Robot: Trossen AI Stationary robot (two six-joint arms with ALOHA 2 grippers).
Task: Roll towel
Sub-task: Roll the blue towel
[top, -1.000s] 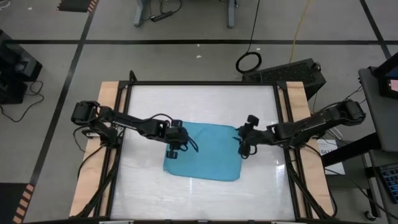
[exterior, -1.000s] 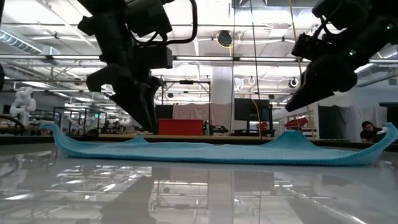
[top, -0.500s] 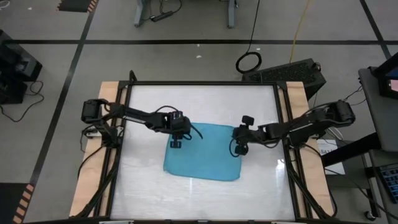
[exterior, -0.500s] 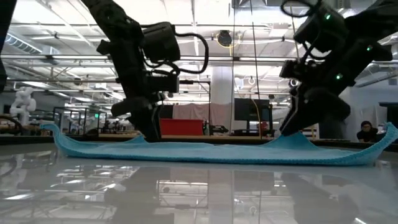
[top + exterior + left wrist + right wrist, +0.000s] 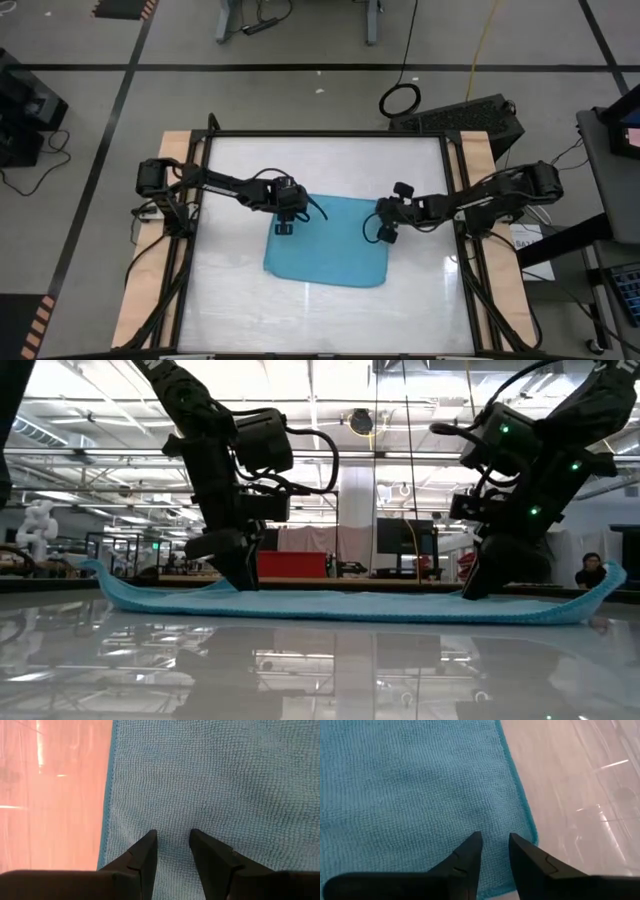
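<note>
high view: towel point(image 5: 327, 243) flat mid-desk point(image 5: 320, 160). left gripper point(image 5: 172, 836) and right gripper point(image 5: 494, 837) at its far corners. wrist views alone show fingers slightly parted, tips on cloth, nothing pinched.

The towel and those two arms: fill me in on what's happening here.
The blue towel lies spread flat on the white table, not rolled at all yet. The left gripper is down on the towel near its far left corner, and the right gripper is down near its far right corner. Both sets of fingers stand slightly apart, pressing into the cloth.
</note>
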